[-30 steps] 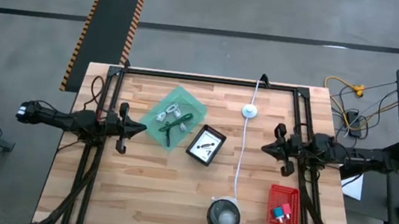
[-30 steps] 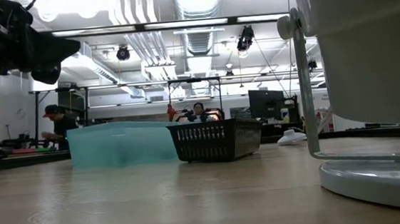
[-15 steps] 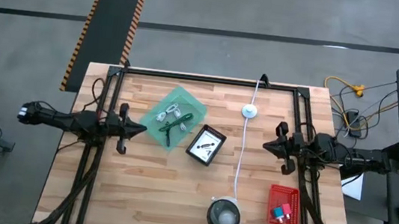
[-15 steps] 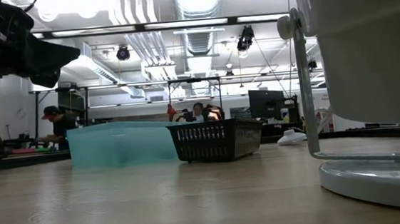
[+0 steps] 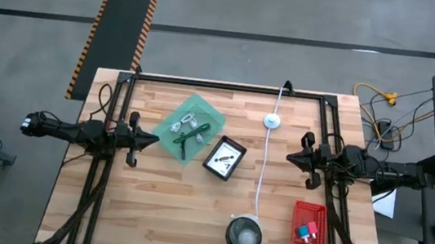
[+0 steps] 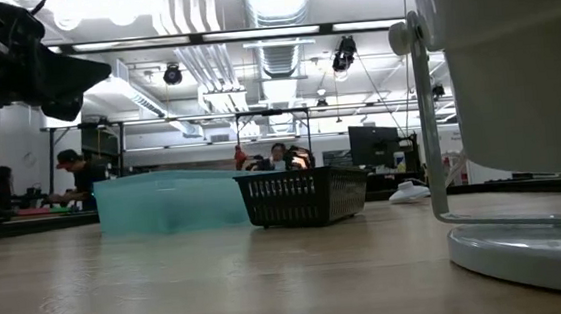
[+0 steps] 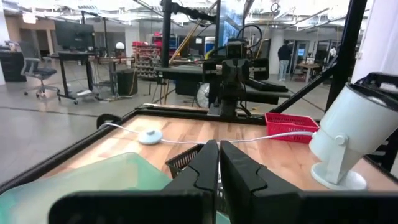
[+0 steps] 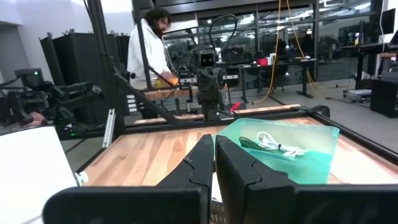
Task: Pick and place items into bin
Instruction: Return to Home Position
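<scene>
**Items [image 5: 186, 127] all lie in bins, arms rest at the sides**

White cables [image 5: 184, 123] and a green stick [image 5: 191, 140] lie in the green bin [image 5: 203, 110], left of the counter's [image 5: 150, 205] middle. Adaptors [image 5: 305, 229] lie in the red bin [image 5: 312, 205] by the right edge. Sorting looks done, so I think the arms are resting. The left claw [image 5: 152, 140] hangs at the left edge, the right claw [image 5: 290, 158] at the right edge. Both are clenched, empty, level, facing each other.

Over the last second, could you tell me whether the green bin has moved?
No. In the high view the green bin keeps its place beside the black basket, left of the white cord.
</scene>
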Robot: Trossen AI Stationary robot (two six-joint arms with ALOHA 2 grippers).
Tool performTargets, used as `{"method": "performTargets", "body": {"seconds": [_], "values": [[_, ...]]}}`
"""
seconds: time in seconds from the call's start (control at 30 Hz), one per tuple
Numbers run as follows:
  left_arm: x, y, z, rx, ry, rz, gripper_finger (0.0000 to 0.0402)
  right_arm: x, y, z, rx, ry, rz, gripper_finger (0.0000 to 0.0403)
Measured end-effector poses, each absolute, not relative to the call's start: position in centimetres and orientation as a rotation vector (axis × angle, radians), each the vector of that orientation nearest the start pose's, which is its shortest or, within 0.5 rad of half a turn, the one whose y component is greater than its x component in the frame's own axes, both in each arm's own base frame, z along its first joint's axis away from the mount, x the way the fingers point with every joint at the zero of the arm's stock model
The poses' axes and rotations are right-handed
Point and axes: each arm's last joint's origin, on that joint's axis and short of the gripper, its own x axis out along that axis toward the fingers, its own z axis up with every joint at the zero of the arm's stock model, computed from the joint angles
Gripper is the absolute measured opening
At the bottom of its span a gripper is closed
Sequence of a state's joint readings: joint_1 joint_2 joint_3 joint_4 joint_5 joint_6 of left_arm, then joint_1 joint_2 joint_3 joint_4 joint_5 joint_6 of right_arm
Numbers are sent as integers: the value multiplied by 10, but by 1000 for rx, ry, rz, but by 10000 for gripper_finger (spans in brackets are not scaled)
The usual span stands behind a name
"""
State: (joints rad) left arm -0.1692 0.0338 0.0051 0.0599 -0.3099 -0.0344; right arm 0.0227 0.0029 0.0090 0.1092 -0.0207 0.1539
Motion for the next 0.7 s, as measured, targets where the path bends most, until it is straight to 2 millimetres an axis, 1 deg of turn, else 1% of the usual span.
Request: {"method": "performTargets", "body": {"seconds": [0.4,0.57,0.7], "values": [[99,-8,168,-52,-27,142,0,97,3,177,166,-112,46,9],[100,-8,167,-48,-12,143,0,97,3,177,81,-110,41,8],[101,-8,166,-46,-2,143,0,97,3,177,72,-108,42,8]]}}
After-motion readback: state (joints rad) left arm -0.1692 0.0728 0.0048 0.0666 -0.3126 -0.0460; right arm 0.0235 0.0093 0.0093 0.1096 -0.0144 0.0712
